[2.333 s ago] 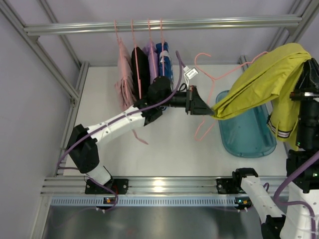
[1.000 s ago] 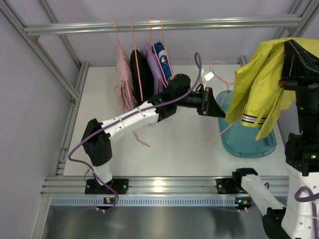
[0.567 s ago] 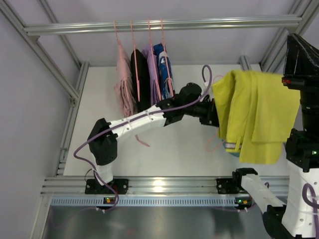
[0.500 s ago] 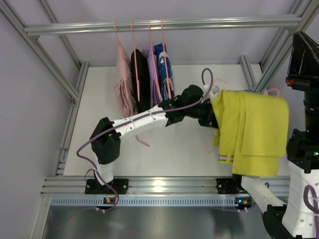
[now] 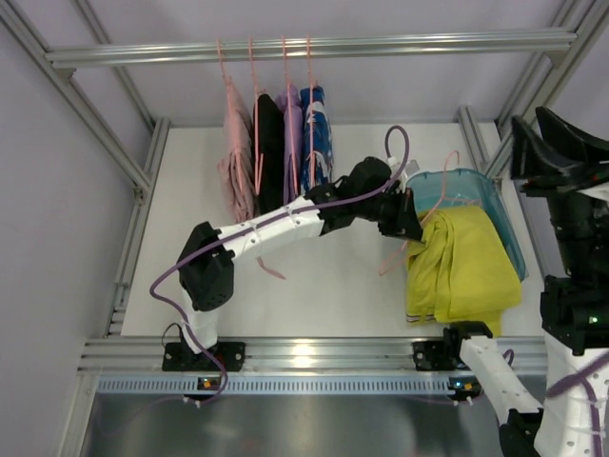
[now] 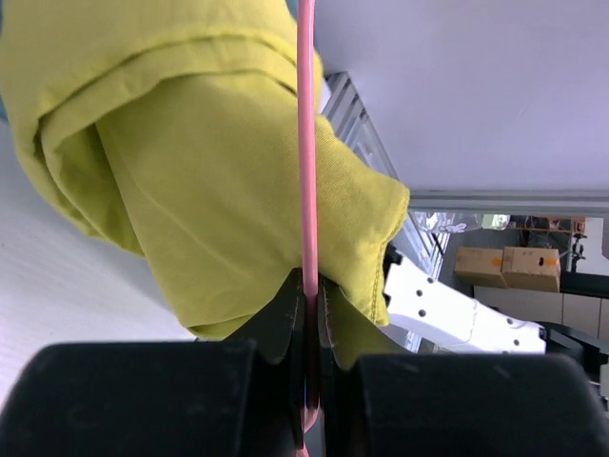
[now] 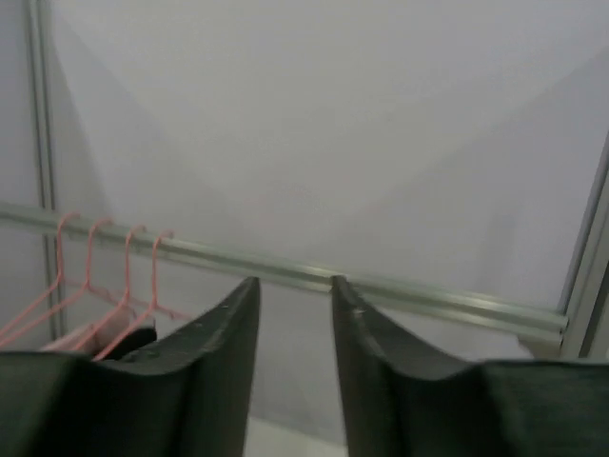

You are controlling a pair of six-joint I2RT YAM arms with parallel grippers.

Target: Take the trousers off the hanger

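Currently I note the left gripper (image 5: 404,217) clenched on the wire of the pink hanger (image 6: 306,143), while the yellow trousers (image 5: 466,271) lie heaped at the near right corner of the worktop (image 5: 324,286), touching the near end of the teal tub (image 5: 485,190). The right gripper (image 7: 295,286) hangs high, fingers parted, nothing between them. I cannot tell whether cloth is looped over the hanger's bar, so I judge it best to hold the clamp firm and draw the hanger slowly leftward and up, pinning the cloth with the free gripper if it drags.
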